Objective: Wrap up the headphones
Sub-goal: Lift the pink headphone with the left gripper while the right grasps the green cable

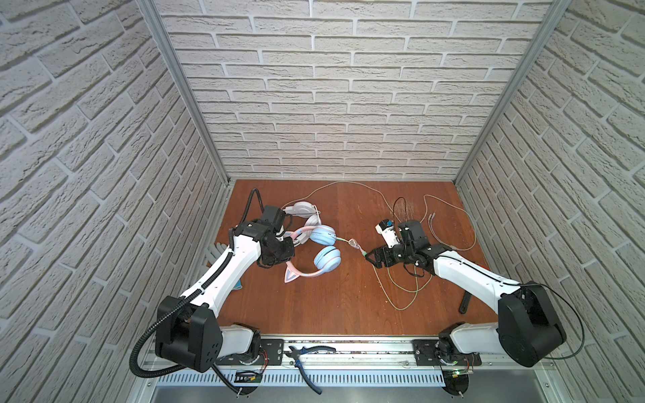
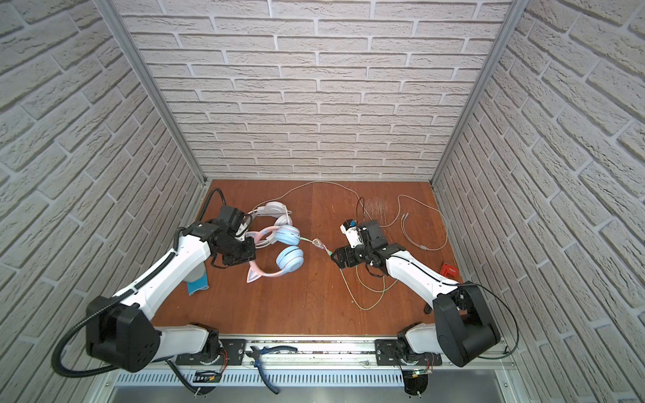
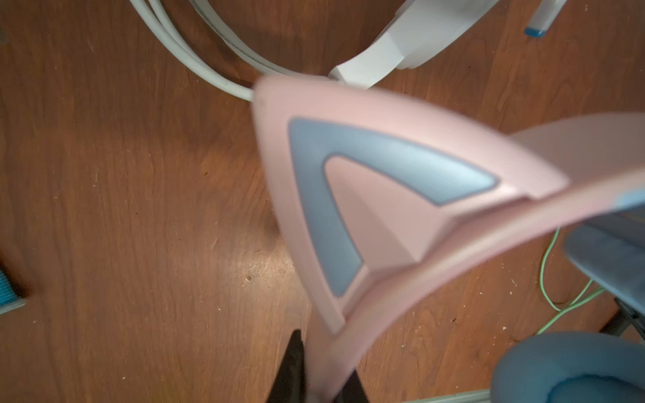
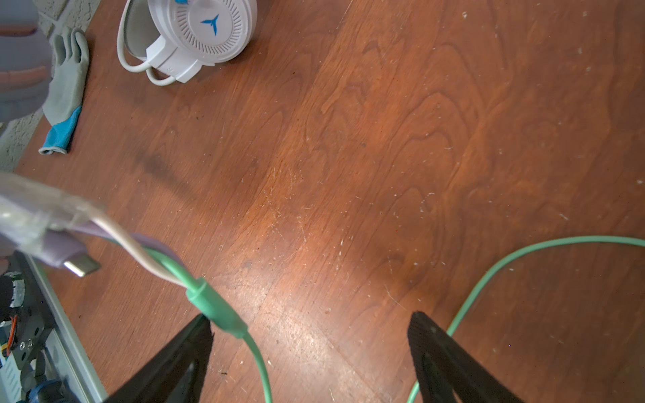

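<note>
Claw [image 3: 323, 356] on headband [image 3: 471, 244], left wrist only

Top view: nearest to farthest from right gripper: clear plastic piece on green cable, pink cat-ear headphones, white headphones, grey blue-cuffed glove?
1. Clear plastic piece on green cable, beside right gripper.
2. Pink cat-ear headphones, centre-left.
3. White headphones, back left.
4. Grey blue-cuffed glove, far left.

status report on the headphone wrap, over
Left gripper shut on pink headband. Right gripper open, green cable between jaws. White headphones lying alongside.
</note>
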Tool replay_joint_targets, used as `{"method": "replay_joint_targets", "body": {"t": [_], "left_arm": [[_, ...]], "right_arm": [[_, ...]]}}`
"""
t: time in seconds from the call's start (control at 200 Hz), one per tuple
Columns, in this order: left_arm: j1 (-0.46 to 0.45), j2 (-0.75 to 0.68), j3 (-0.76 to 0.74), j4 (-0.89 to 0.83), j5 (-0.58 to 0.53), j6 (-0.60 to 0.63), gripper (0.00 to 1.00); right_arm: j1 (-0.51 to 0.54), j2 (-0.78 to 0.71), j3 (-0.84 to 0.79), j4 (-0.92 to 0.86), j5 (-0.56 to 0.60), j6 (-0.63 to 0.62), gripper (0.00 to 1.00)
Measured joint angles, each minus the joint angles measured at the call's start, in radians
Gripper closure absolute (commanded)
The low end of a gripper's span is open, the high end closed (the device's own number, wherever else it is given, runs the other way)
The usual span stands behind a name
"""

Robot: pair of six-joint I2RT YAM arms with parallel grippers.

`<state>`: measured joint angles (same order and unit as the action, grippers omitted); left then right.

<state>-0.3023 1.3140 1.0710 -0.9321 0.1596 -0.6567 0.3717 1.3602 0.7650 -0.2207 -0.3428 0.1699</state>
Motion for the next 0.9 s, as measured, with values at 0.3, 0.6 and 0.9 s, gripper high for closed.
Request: {"method": "replay_joint_targets", "body": {"t": [0.3, 0.6, 0.9], "left_arm": [[0.044, 0.004, 0.014, -0.001, 0.01, 0.013, 1.0], [0.095, 0.007, 0.041, 0.051, 0.056, -0.002, 1.0], [0.146, 0.029, 0.091, 0.059, 0.074, -0.008, 1.0]], "right_arm": [[0.017, 0.012, -0.063, 0.066, -0.009, 0.049, 0.22], [0.071, 0.076, -0.104, 0.115, -0.022, 0.087, 0.37], [0.077, 0.082, -0.169, 0.151, -0.022, 0.113, 0.48]]}}
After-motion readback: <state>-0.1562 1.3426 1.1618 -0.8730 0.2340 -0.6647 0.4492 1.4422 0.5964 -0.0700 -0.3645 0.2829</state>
